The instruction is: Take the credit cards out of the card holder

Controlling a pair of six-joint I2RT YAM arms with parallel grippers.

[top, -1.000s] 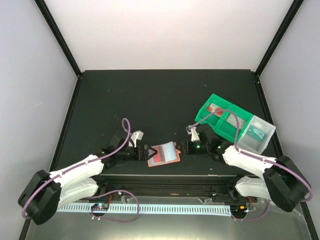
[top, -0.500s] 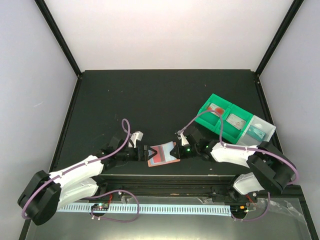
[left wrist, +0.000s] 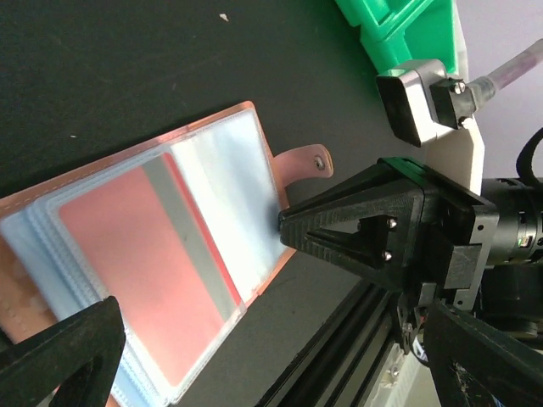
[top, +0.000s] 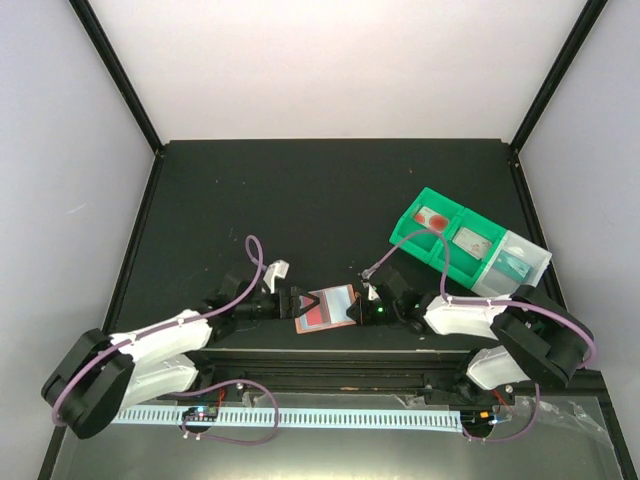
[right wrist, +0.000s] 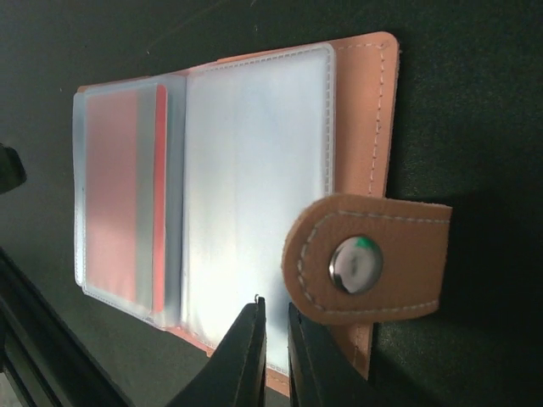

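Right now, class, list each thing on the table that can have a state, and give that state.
card holder: open, lying flat, lining up.
red card: inside a clear sleeve of the holder.
tab: unsnapped, lying outward.
left hand: open, by the holder's left edge.
right hand: nearly shut, tips at the holder's right edge.
green bins: upright, items inside.
clear bin: upright, an item inside.

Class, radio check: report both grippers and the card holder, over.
Left gripper open. Right gripper nearly shut, grip unclear. Terracotta-brown two-panel card holder lies open between them; red plastic card inside. Nothing blocking.
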